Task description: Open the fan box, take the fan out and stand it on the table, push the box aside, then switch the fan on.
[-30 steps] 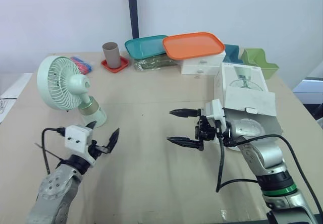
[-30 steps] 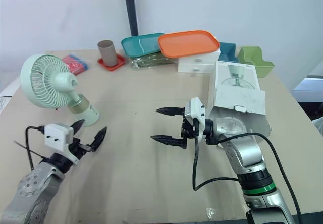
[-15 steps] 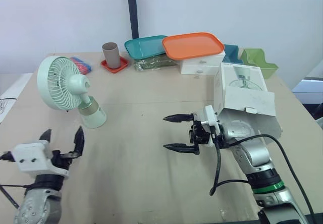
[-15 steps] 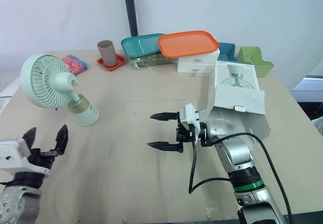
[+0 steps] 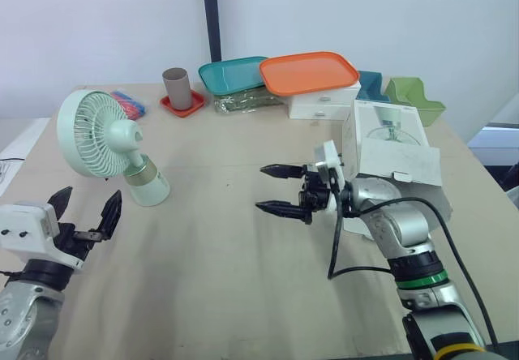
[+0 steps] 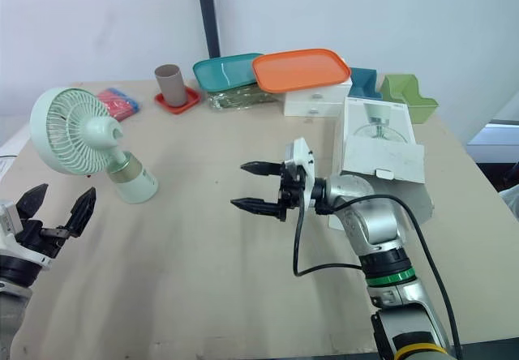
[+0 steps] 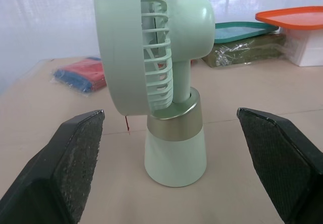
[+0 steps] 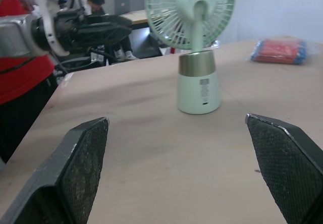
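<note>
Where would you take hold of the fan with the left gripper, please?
Take the fan by its base, under the gold band, coming level from the near left, where the left gripper is. The base stands upright, in line with its open fingers; the grille head is wide, likely fragile.
</note>
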You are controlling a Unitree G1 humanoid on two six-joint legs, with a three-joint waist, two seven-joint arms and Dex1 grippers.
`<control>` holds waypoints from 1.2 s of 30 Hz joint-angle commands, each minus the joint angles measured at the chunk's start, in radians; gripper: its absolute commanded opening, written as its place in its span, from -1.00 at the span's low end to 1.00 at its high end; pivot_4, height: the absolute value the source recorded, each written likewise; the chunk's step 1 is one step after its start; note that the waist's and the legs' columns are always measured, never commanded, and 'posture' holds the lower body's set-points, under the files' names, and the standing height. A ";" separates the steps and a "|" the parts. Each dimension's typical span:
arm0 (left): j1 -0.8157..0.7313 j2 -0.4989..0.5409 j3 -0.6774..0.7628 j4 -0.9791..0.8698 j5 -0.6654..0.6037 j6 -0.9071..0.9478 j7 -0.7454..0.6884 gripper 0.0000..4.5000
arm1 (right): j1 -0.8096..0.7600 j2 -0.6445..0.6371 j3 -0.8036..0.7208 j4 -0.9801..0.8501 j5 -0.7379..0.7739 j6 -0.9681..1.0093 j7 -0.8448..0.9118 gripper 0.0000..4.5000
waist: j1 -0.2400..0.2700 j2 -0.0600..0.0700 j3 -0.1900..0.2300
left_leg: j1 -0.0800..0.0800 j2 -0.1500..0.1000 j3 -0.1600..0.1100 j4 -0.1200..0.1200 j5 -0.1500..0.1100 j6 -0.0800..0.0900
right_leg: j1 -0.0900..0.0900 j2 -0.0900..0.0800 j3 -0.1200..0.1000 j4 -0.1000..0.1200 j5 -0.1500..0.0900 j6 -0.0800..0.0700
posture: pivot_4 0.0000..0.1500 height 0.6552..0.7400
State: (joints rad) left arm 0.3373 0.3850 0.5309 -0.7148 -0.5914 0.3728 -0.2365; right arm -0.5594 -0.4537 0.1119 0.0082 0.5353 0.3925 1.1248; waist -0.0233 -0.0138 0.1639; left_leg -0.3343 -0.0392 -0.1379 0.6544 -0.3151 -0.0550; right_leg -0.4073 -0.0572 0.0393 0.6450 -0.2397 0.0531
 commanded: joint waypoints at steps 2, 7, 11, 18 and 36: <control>-0.037 0.040 0.058 0.016 -0.049 0.024 0.000 1.00 | -0.028 0.023 -0.024 -0.015 -0.052 -0.067 -0.066 0.97 | 0.000 0.000 0.000 | 0.000 0.000 0.000 0.000 0.000 0.000 | 0.000 0.000 0.000 0.000 0.000 0.000 | 1.00 1.00; -0.094 0.076 0.089 0.037 -0.097 0.067 0.009 1.00 | -0.032 0.033 -0.022 0.022 -0.096 -0.133 -0.077 0.97 | 0.000 0.000 0.000 | 0.000 0.000 0.000 0.000 0.000 0.000 | 0.000 0.000 0.000 0.000 0.000 0.000 | 1.00 1.00; -0.149 0.125 0.087 0.071 -0.118 0.120 0.014 1.00 | -0.033 0.040 -0.020 0.038 -0.114 -0.167 -0.082 0.97 | -0.001 0.000 0.000 | 0.000 0.000 0.000 0.000 0.000 -0.001 | 0.000 0.000 0.000 0.000 0.000 0.000 | 1.00 1.00; -0.239 0.186 0.046 0.141 -0.092 0.164 0.005 1.00 | -0.004 0.049 -0.009 0.014 -0.131 -0.191 -0.091 0.97 | -0.001 0.000 0.000 | 0.000 0.000 0.000 0.000 0.000 -0.001 | -0.001 0.000 0.000 0.000 0.001 0.000 | 1.00 1.00; -0.351 0.220 0.027 0.237 -0.098 0.208 -0.053 -0.02 | 0.049 0.048 -0.006 -0.020 -0.148 -0.227 -0.105 1.00 | -0.001 0.000 0.000 | 0.000 0.001 0.000 0.000 0.000 -0.001 | -0.001 0.000 0.000 0.000 0.001 -0.001 | 1.00 1.00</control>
State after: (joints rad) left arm -0.0015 0.5793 0.5452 -0.4715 -0.6800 0.5757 -0.2763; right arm -0.5126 -0.4093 0.1183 0.0264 0.3865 0.1856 1.0219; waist -0.0245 -0.0138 0.1640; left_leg -0.3344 -0.0387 -0.1375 0.6542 -0.3148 -0.0564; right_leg -0.4087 -0.0574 0.0391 0.6451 -0.2388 0.0523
